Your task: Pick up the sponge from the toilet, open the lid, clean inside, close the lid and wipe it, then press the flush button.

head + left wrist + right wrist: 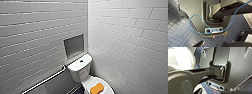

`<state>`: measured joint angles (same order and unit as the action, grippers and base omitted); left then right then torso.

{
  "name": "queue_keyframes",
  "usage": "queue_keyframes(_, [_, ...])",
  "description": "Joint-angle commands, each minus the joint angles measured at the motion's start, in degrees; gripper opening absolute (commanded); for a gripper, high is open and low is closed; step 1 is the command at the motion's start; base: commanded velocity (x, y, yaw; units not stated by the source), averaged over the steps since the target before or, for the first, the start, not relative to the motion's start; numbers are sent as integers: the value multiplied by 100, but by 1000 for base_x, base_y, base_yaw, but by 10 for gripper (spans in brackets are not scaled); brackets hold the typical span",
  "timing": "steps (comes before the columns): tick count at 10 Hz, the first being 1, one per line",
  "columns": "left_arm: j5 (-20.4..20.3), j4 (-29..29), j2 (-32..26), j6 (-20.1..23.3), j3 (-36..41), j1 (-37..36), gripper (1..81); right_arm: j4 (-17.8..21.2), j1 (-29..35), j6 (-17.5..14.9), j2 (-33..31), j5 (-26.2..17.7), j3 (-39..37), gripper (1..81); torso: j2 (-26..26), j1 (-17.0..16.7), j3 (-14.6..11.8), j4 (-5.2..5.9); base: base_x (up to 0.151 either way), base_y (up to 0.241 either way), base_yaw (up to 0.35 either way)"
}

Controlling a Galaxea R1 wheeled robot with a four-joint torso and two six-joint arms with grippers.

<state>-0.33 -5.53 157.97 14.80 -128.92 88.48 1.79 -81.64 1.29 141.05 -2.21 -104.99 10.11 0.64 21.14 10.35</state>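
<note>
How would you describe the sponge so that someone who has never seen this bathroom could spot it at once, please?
Look into the corner of the white-tiled walls, where the white toilet stands. In front of its tank, on the closed lid, lies the sponge. It is the only orange thing there, a rounded oblong, unlike the small dark flush button on the tank top.

White brick-pattern wall tiles (125,37) meeting at a corner; grey recessed niche (74,45) in the left wall; metal grab rail (45,80) below it; dark blue mosaic floor (176,31).
</note>
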Motion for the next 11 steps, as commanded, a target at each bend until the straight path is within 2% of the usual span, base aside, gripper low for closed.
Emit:
queue_keyframes(1, [393,17,-28,41,68,69,811,400,757,29,-450,-351,549,811,566,365,234,0,0,0,0])
queue_keyframes(4, [376,26,174,41,-213,200,811,559,1503,160,-733,-430,998,811,1025,651,736,0,0,0,0])
queue_keyframes(6, [367,35,375,41,-405,279,811,612,1970,248,-759,-542,1007,811,1408,894,1097,0,0,0,0])
queue_keyframes(8, [367,26,578,41,-704,341,811,612,2463,486,-724,-728,990,811,1829,1165,1433,0,0,0,0])
queue_keyframes(9, [367,17,649,41,-837,350,811,612,2708,608,-681,-729,981,811,2041,1303,1145,0,0,0,0])
queue_keyframes(11, [367,17,737,41,-916,368,811,585,3148,758,-505,-975,858,811,2400,1534,1274,0,0,0,0])
